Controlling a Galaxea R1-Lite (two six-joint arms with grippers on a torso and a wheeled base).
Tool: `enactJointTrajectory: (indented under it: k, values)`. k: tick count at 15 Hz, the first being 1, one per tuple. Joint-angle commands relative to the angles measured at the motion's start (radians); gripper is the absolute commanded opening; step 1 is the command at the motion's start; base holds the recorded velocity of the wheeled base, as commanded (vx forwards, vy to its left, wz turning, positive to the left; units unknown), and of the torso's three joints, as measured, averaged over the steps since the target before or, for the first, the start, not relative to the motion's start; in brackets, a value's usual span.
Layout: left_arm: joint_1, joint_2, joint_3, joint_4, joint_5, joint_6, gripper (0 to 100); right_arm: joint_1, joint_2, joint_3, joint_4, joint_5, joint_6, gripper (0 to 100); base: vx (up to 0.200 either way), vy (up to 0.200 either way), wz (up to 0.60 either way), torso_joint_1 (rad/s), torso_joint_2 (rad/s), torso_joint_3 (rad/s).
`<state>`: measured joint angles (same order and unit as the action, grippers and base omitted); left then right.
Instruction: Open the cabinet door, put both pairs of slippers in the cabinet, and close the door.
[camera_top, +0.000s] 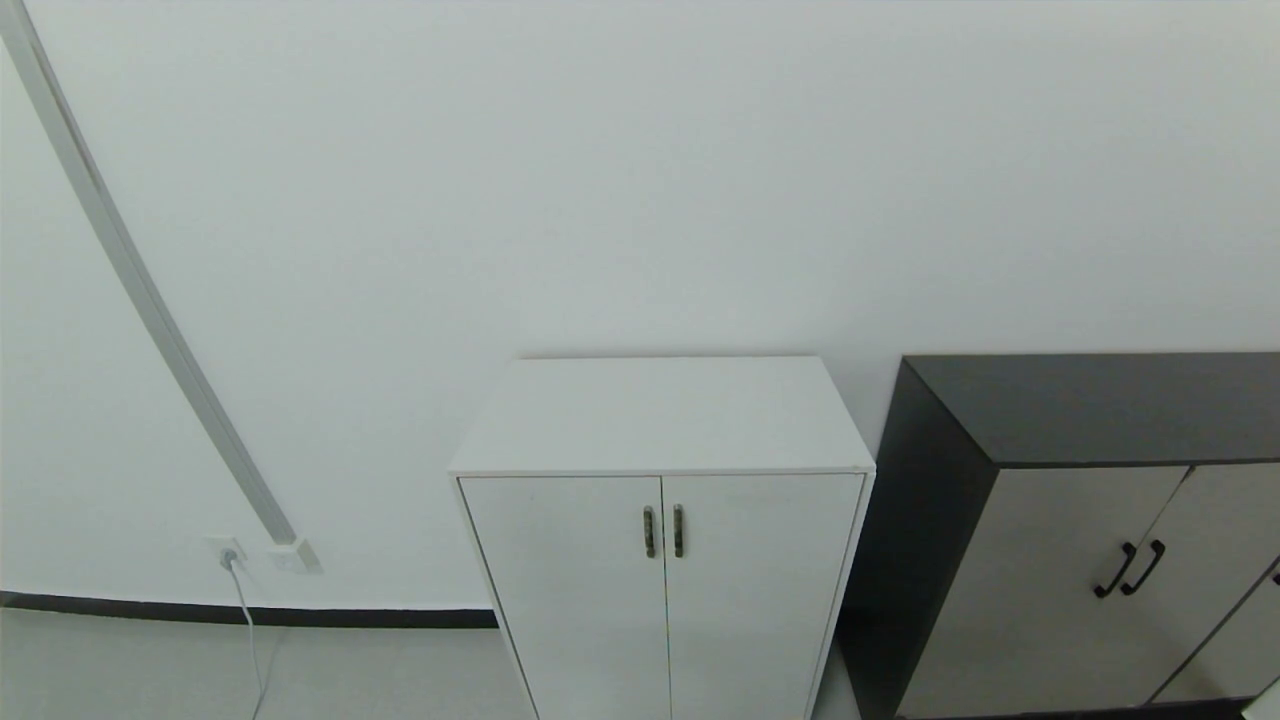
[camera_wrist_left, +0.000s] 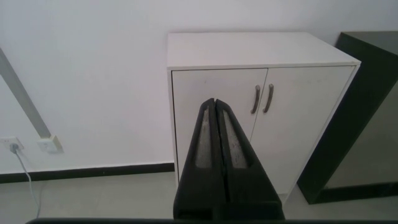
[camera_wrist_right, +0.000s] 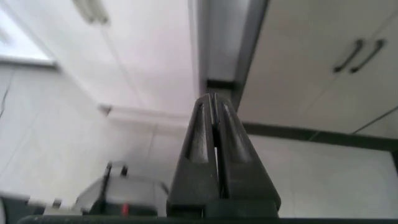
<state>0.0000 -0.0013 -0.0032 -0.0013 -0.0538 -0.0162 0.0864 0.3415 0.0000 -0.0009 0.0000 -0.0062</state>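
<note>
A white two-door cabinet (camera_top: 660, 560) stands against the wall with both doors closed, a pair of metal handles (camera_top: 663, 531) meeting at the middle. From the left wrist the same white cabinet (camera_wrist_left: 261, 106) lies ahead, its handles (camera_wrist_left: 262, 99) a little beyond my left gripper (camera_wrist_left: 215, 106), which is shut with nothing in it. My right gripper (camera_wrist_right: 214, 102) is shut and empty too, held above the floor in front of the gap between the white cabinet (camera_wrist_right: 143, 50) and the dark one.
A black cabinet (camera_top: 1080, 530) with grey doors and black handles (camera_top: 1130, 570) stands close on the right. A wall socket with a white cable (camera_top: 232, 560) and a slanted cable duct (camera_top: 140, 290) are on the left wall. Grey floor (camera_top: 250, 665) lies left of the white cabinet.
</note>
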Motion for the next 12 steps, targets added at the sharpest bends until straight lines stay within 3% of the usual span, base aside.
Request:
enactJointTrajectory:
  k: [1,6,12]
  values:
    - [0.000,0.001,0.000,0.000,0.000,-0.001,0,-0.062,-0.133,0.000,-0.002,0.000,-0.001,0,0.000,0.000,0.00,0.000,0.00,0.000]
    - [0.000,0.001,0.000,0.000,-0.001,-0.001,0,-0.080,-0.332,0.000,-0.001,0.002,0.000,0,0.000,0.000,0.00,0.000,0.00,0.000]
    - [0.000,0.001,0.000,0.000,-0.001,0.009,0,-0.086,-0.340,0.000,-0.011,-0.084,0.100,0,0.000,0.000,0.00,0.000,0.00,0.000]
